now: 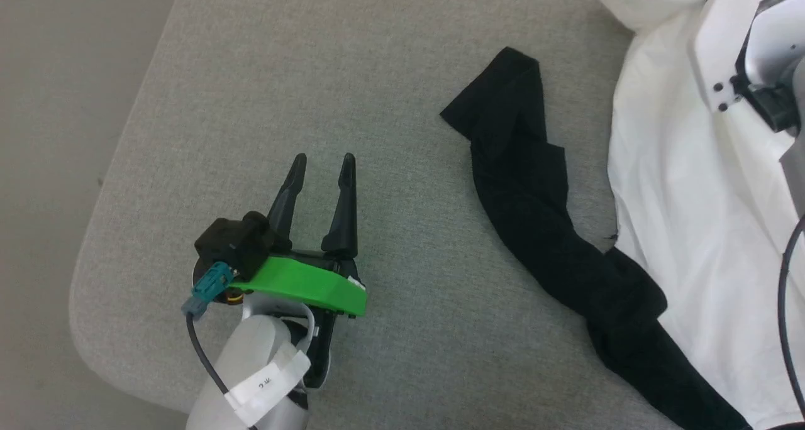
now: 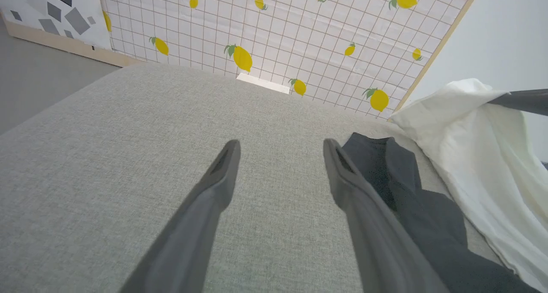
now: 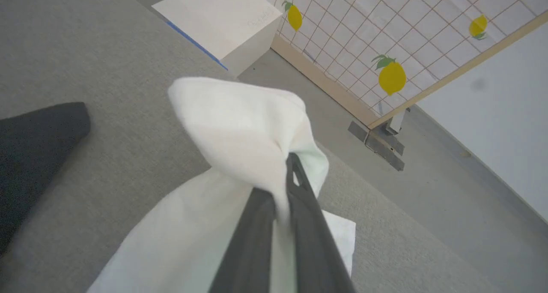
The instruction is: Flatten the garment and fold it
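Your long-sleeved shirt (image 1: 692, 197) is bunched at the 3 o'clock side of the grey fabric-topped table (image 1: 314, 71) in the head view, white body rumpled, with one black sleeve (image 1: 528, 185) trailing flat from about 5 o'clock up toward 1 o'clock. Your right gripper (image 3: 291, 168) is clamped tight on a fold of the white cloth, which rises in a peak off the table at its fingertips. Your left gripper (image 1: 322, 166) sits around 7 o'clock over bare table, fingers spread wide with nothing between them, the sleeve off to its 3 o'clock, and a lemon-print panel (image 2: 278, 27) stands past the far edge.
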### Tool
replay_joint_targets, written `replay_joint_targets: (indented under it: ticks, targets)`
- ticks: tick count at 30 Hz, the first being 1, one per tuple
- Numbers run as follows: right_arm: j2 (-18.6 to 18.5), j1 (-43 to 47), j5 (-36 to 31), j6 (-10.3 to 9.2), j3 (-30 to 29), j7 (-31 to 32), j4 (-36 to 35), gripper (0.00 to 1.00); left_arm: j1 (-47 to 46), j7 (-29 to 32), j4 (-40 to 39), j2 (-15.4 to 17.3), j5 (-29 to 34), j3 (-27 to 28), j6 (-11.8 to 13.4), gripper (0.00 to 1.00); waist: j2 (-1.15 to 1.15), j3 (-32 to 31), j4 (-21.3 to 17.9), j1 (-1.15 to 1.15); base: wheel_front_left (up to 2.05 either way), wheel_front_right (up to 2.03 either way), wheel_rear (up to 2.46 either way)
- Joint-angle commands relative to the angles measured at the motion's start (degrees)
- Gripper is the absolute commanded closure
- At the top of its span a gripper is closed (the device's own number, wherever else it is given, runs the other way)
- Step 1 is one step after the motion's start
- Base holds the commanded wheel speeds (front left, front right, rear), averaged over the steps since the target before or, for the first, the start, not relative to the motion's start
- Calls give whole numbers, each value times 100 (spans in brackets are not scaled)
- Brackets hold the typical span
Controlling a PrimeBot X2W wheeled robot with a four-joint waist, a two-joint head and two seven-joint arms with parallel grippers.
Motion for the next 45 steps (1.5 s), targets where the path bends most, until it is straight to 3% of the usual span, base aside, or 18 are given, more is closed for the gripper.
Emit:
replay_joint_targets:
  ticks: [1, 2, 3, 10, 15, 21, 29, 37, 40, 45]
  targets:
    - [60, -29, -42, -10, -39, -108, 165, 100, -88, -22, -22, -8, -77, -4, 43, 0, 0, 86, 64, 0, 0, 0, 0]
    - [103, -6, -31, -10, -66, -166, 267, 81, -82, -22, -24, -8, -75, 9, 53, 0, 0, 81, 38, 0, 0, 0, 0]
    - [150, 37, -1, -10, -102, -223, 393, 0, -70, -22, -18, -8, -70, 23, 58, 0, 0, 69, 1, 0, 0, 0, 0]
    - [449, 791, 506, -10, -656, -1230, 399, 0, 42, -22, 93, -8, 42, 65, -3, 0, 0, -323, -407, 0, 0, 0, 0]
    - [652, 2067, 692, -10, -1059, -2197, -499, 0, 236, -22, 287, -8, 163, -13, -93, 0, 0, -807, -890, 0, 0, 0, 0]
    - [1129, 3777, 465, -10, -1835, -2834, -1902, 0, 411, 9, 610, 19, 232, -144, -175, 0, 0, -1237, -1506, 0, 0, 0, 0]
    - [1823, 5401, 74, -10, -2630, -2822, -3170, 0, 504, 610, 837, 45, 175, -606, -393, 0, 0, -1525, -2173, 0, 0, 0, 0]
    - [2026, 5932, 169, -10, -3021, -2668, -3615, 0, 622, 1877, 871, 19, -254, -1200, -534, 0, 0, -1568, -2569, 0, 0, 0, 0]
    - [2039, 5945, 192, -10, -3022, -2648, -3700, 0, 608, 2348, 892, 15, -357, -1349, -511, 0, 0, -1520, -2692, 0, 0, 0, 0]
    - [2045, 5931, 351, -10, -2951, -2674, -3736, 0, 495, 3023, 1030, 100, -219, -1491, -212, 0, 0, -1386, -2899, 0, 0, 0, 0]
